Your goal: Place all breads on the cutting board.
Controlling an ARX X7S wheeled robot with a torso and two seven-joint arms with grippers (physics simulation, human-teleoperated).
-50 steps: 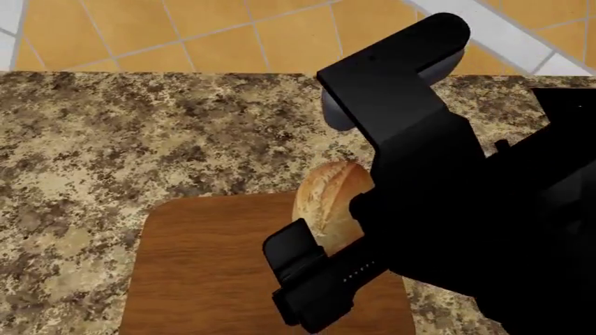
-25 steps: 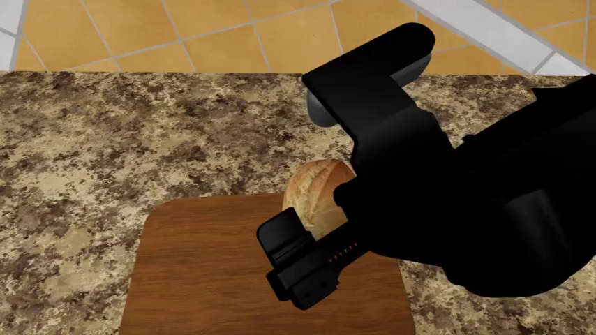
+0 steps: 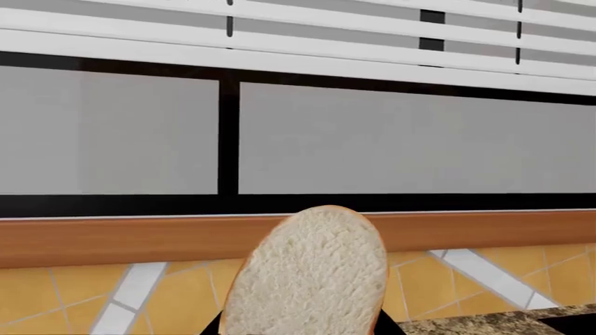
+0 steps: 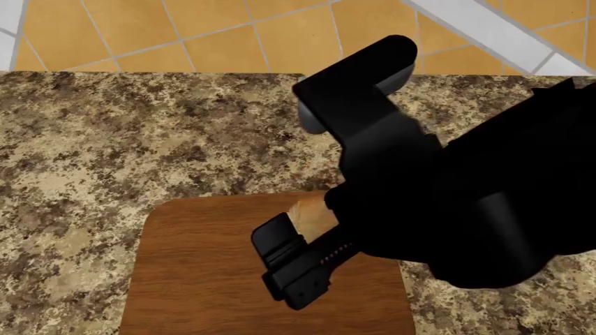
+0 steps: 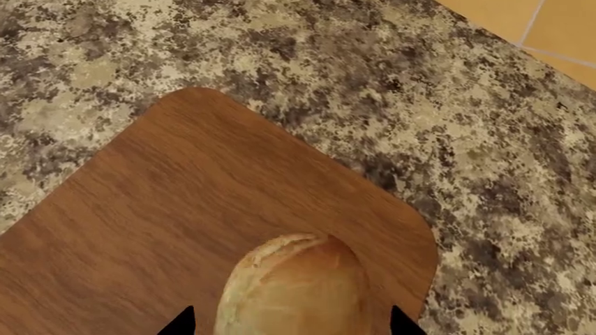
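Clearly the golden-brown oval loaf [image 5: 296, 286] is what the step turns on: it sits between the two dark fingertips of the right gripper [image 5: 290, 326], whose jaws stand clamped on its sides, and it hangs over the cutting board [image 5: 177, 209] near that board's rounded far-right corner. In the head view only a sliver of the loaf [image 4: 312, 213] shows, since the right arm covers most of it; whether its underside already touches the wood I cannot tell. Its long axis appears to run along the gripper's reach, with the rounded, pale-scored nose pointing away from the wrist toward the board's far edge. To set it down well, I judge the arm should bring it a little further inward from that corner, lower it until the crust rests flat, then part the jaws straight outward so the loaf does not roll on its curved belly; laying it close to one side would leave room for the second piece. That piece, the cut chunk [image 3: 312, 276], is held up in front of the left wrist camera, white crumb face toward the lens, with a window [image 3: 298, 132] and tiled wall behind it; the left gripper [image 3: 298, 328] seems closed on it, though its fingers barely show. Around the board lies speckled granite counter [image 4: 112, 132].
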